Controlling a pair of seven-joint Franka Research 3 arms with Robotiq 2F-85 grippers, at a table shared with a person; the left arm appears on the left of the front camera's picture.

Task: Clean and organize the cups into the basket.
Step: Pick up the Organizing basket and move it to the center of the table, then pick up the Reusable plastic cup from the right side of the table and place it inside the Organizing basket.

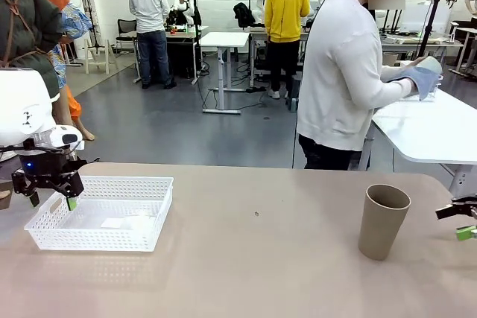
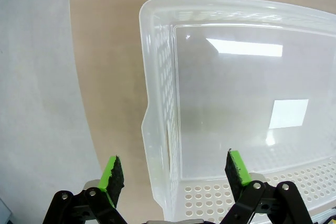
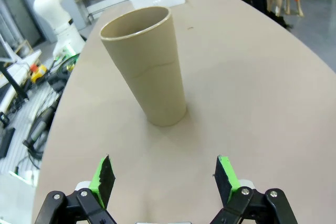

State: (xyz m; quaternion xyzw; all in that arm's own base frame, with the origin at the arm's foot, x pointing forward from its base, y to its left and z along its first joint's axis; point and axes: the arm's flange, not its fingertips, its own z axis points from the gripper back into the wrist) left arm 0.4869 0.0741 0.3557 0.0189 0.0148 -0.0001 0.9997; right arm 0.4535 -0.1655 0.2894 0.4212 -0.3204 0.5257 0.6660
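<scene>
One tan cup stands upright on the table's right side, and in the right wrist view the same cup stands just ahead of my open right gripper, apart from its fingers. In the front view the right gripper sits at the right edge, a little right of the cup. The white mesh basket rests at the left with nothing in it. My left gripper hangs open over its left end. In the left wrist view the left gripper has its fingers on either side of the basket's wall.
A person in a white top stands at the far side, turned to a neighbouring white table, hands rubbing something pale with a blue-grey cloth. Bare beige tabletop lies between basket and cup.
</scene>
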